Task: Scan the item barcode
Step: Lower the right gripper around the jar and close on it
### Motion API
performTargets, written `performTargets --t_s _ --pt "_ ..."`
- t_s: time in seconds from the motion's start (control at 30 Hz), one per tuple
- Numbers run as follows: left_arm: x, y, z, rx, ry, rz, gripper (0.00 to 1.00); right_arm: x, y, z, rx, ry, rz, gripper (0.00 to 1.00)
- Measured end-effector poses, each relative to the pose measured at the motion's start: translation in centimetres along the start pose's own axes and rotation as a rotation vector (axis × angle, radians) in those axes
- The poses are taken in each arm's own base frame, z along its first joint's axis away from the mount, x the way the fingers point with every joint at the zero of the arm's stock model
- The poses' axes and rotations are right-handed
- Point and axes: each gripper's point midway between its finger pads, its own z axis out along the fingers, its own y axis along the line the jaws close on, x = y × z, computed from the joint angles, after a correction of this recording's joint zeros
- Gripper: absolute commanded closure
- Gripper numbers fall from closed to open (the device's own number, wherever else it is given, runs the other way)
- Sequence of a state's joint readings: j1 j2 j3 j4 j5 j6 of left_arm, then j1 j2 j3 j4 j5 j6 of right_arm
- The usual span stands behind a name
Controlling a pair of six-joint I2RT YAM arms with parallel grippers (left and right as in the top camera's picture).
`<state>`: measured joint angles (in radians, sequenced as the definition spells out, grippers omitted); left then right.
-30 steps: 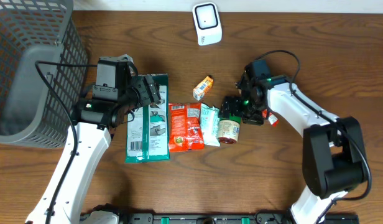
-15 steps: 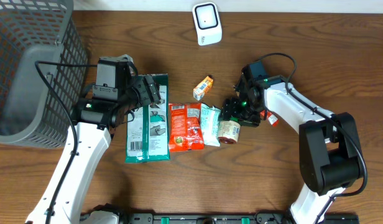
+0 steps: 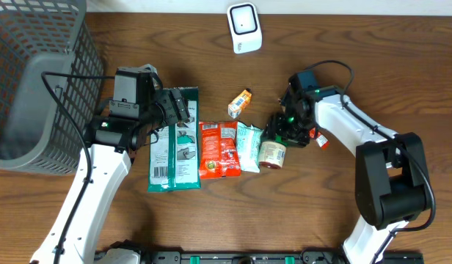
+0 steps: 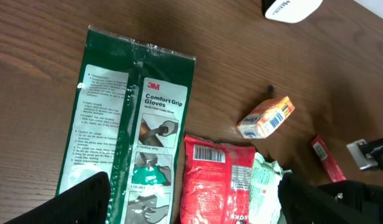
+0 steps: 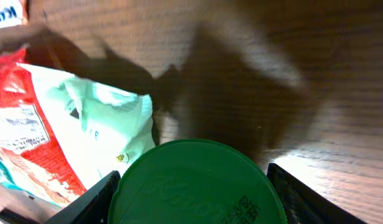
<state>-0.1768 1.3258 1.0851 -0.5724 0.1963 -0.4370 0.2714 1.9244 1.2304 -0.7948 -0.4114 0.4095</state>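
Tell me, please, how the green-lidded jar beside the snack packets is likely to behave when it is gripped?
The jar looks rigid, so it should probably hold its shape when squeezed. Its round green lid looks smooth and may slip or twist when pinched. Being cylindrical, it could roll if nudged over.

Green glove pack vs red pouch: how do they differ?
The green glove pack is longer and wider than the red pouch. The glove pack is green with a white printed panel; the pouch is red with a barcode showing. The glove pack ends the row; the pouch has the pale mint packet on its other side. Both lie flat, side by side.
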Motion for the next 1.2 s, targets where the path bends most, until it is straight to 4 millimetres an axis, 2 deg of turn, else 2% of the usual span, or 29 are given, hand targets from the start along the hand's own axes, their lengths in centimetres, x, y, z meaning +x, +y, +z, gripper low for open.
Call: performTargets --t_s 0.27,0.7,1.2 --pt "0.0 0.0 0.0 0.000 0.000 0.000 0.14 -0.2 -0.3 -0.6 0.022 -0.019 0.001 0.41" --pt "0.0 0.0 0.0 0.000 0.000 0.000 0.14 -1.2 0.1 -5.2 0.090 -0.181 -0.058 0.42" --pt "0.0 0.0 0.0 0.000 0.000 0.000 0.14 0.6 0.0 -4.5 0.380 -0.227 -0.196 0.37"
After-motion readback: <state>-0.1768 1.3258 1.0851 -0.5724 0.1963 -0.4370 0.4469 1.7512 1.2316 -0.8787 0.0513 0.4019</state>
